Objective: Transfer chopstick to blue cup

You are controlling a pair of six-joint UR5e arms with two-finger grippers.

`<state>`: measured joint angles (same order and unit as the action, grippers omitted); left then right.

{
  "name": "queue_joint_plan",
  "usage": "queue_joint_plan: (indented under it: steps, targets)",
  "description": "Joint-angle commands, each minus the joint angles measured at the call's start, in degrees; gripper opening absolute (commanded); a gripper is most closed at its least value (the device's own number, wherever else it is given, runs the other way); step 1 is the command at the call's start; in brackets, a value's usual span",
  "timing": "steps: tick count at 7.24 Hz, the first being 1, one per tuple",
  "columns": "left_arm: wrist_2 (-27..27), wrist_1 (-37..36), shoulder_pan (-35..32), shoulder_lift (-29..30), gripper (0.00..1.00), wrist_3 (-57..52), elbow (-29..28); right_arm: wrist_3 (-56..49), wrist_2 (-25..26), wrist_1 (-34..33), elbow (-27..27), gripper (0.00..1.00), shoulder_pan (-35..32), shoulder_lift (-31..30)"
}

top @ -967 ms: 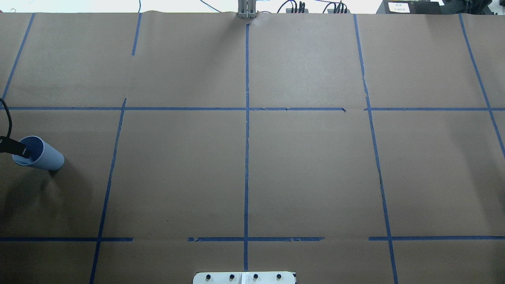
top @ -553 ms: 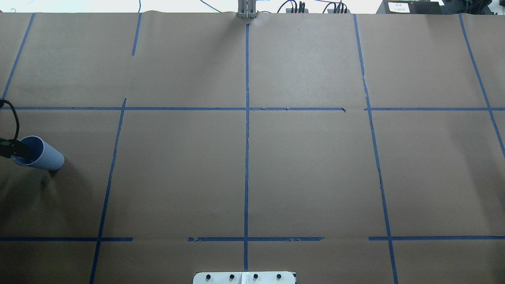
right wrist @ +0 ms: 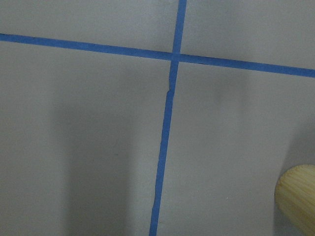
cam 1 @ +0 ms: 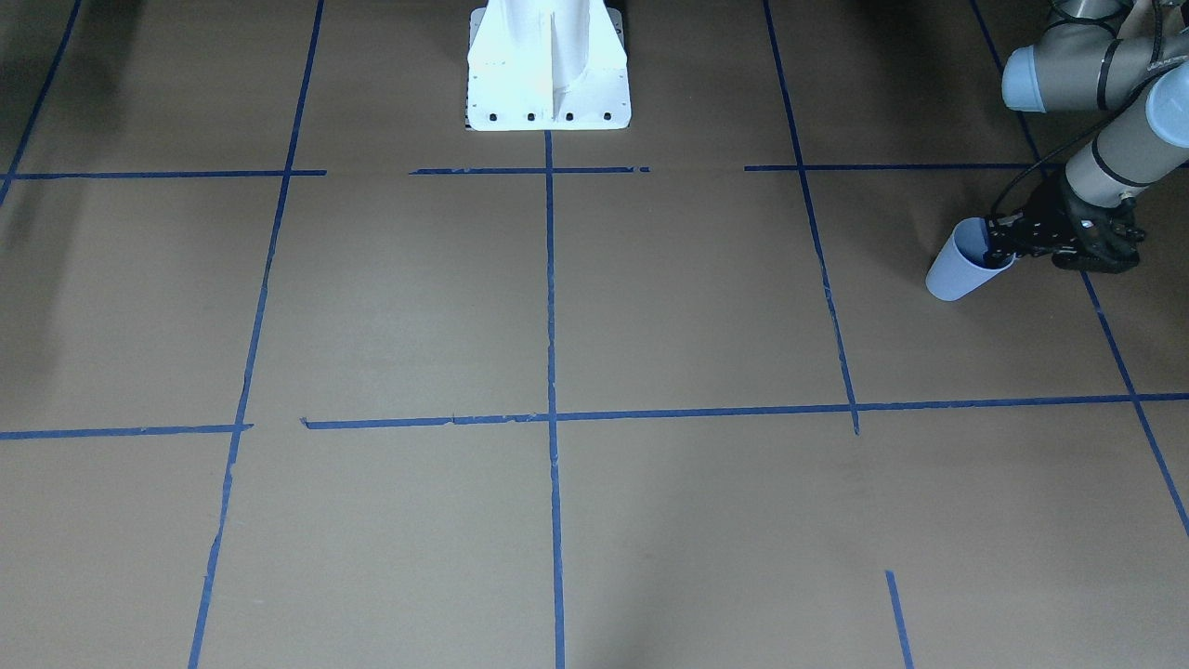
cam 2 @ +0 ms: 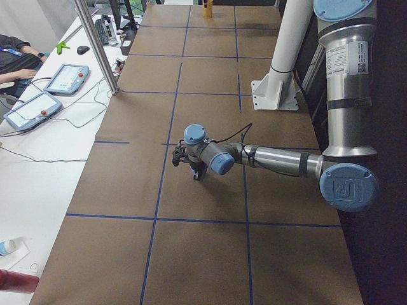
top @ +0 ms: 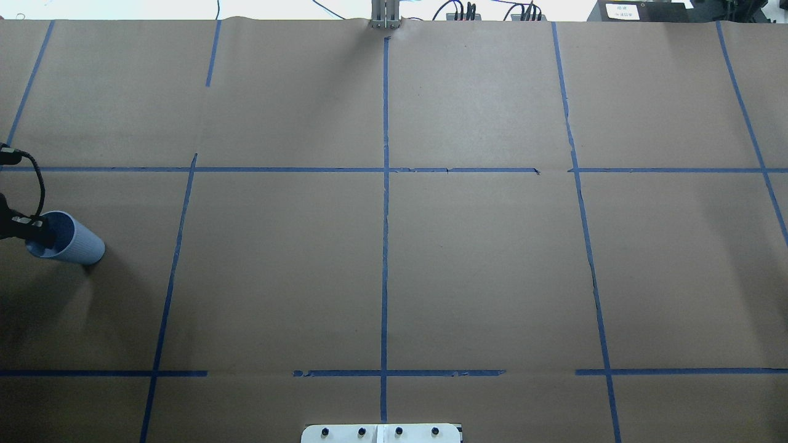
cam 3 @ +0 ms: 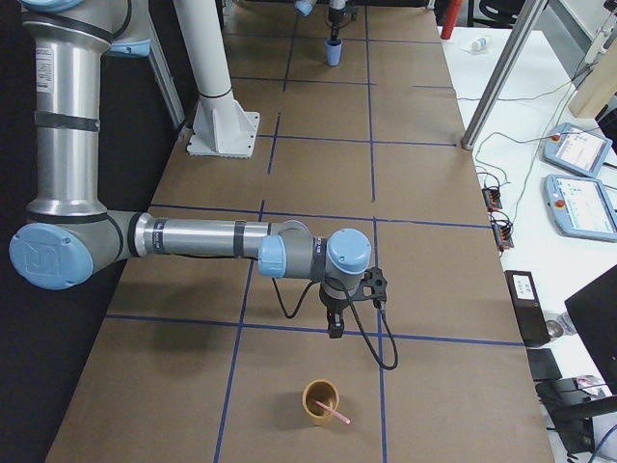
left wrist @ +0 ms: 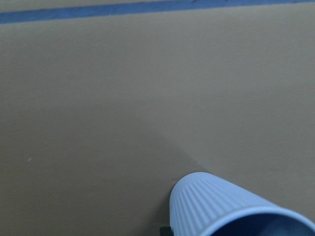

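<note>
The blue cup (top: 71,242) stands at the table's far left; it also shows in the front view (cam 1: 957,269), the left wrist view (left wrist: 231,209) and far off in the right side view (cam 3: 333,53). My left gripper (cam 1: 1005,247) is at the cup's rim, with one finger inside and shut on the wall; it also shows in the overhead view (top: 34,226). The pink chopstick (cam 3: 337,416) leans in a tan cup (cam 3: 320,398) near the table's right end. My right gripper (cam 3: 334,329) hangs just behind that cup. I cannot tell whether it is open or shut.
The table is brown paper with blue tape lines. The white robot base (cam 1: 548,65) stands at the robot's side. The tan cup's side (right wrist: 298,199) shows in the right wrist view. Tablets and cables (cam 3: 578,183) lie on a white bench beyond the table.
The left gripper has shifted slightly up-view at the cup's rim. The blue cup has moved a little to the right with it.
</note>
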<state>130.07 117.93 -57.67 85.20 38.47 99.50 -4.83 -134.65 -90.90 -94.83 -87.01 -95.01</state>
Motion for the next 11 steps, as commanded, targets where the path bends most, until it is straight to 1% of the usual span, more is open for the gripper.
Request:
queue_joint_plan:
  steps: [1, 2, 3, 4, 5, 7, 8, 9, 10, 11]
  targets:
    - [3.3, -0.5, -0.1, 4.5, 0.04, 3.1, 1.4, 0.1, 0.0, 0.0, 0.0, 1.0, 0.0, 0.0]
    - [3.4, -0.6, 0.2, 8.8, 0.04, 8.8, 1.7, 0.1, -0.1, 0.0, -0.1, 1.0, 0.0, 0.0]
    - [3.2, -0.7, 2.5, 13.3, 0.05, 14.5, 1.7, 0.1, 0.0, 0.0, -0.1, 1.0, 0.0, 0.0]
    - [2.5, -3.2, 6.9, 18.7, 0.06, 20.4, 1.6, 0.1, -0.1, 0.0, 0.0, 1.0, 0.1, 0.1]
    - [0.0, -8.7, 11.2, 25.5, 0.07, 26.2, 1.6, 0.1, 0.0, 0.0, -0.1, 1.0, 0.1, 0.0]
    - [-9.4, -17.9, 20.0, 36.7, 0.07, 35.3, 0.4, 0.1, 0.0, 0.0, 0.1, 1.0, 0.3, 0.0]
    - [-12.7, -18.9, 23.3, 41.8, 0.07, 38.4, -2.0, 0.1, -0.1, 0.0, 0.1, 1.0, 0.3, 0.0]
    - [-13.9, -19.0, 23.9, 47.2, 0.07, 40.3, -7.5, 0.1, -0.1, 0.0, 0.1, 1.0, 0.3, 0.0]
    - [-14.7, -19.0, 25.1, 50.2, 0.07, 40.6, -11.2, 0.1, -0.1, 0.0, 0.1, 1.0, 0.3, 0.0]
    - [-16.4, -19.0, 26.7, 50.1, 0.08, 40.6, -11.8, 0.1, 0.0, 0.0, 0.1, 1.0, 0.4, 0.0]
